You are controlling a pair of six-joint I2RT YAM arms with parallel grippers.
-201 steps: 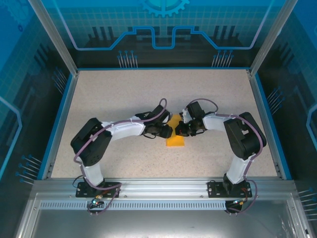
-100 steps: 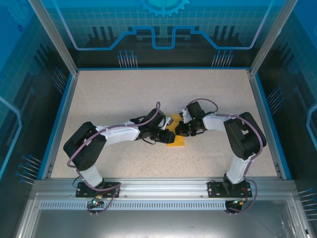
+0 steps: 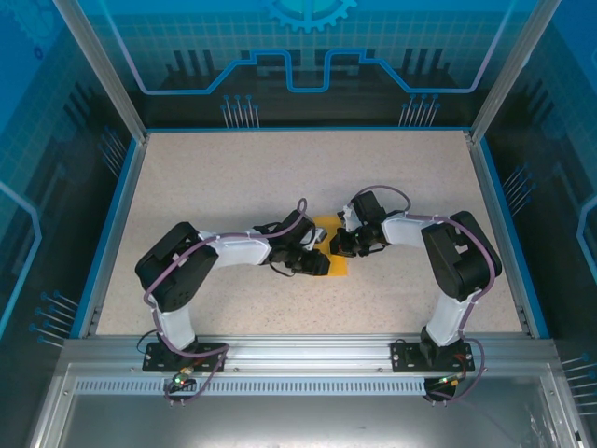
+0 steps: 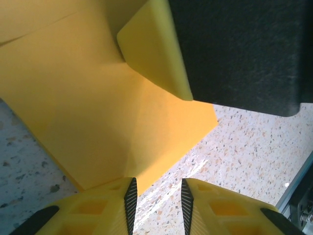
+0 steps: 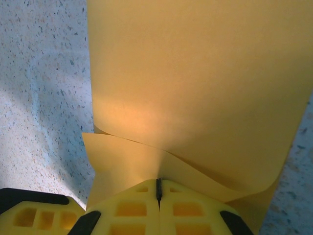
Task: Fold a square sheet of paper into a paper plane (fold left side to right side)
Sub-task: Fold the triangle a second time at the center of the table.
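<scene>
The square sheet of paper (image 3: 334,259) is orange-yellow and lies at the table's centre between both grippers, folded over into layers. My right gripper (image 5: 158,183) is shut on the sheet's edge, and one layer (image 5: 205,73) curves up away from the other (image 5: 122,161). In the left wrist view the sheet (image 4: 98,107) lies flat with a crease. My left gripper (image 4: 157,193) stands open at the sheet's near corner, with bare table between its fingers. The right gripper's yellow finger (image 4: 156,49) presses on the paper above. From above, the left gripper (image 3: 318,264) and the right gripper (image 3: 343,245) sit close together.
The speckled table (image 3: 233,177) is bounded by a blue rim (image 3: 117,224) and glass walls. Both arms bend inward from their bases at the near edge. A metal rail (image 3: 298,353) runs along the front.
My left gripper has slid toward the near edge along the sheet's left side and narrowed slightly. The right gripper has kept its hold and stayed put.
</scene>
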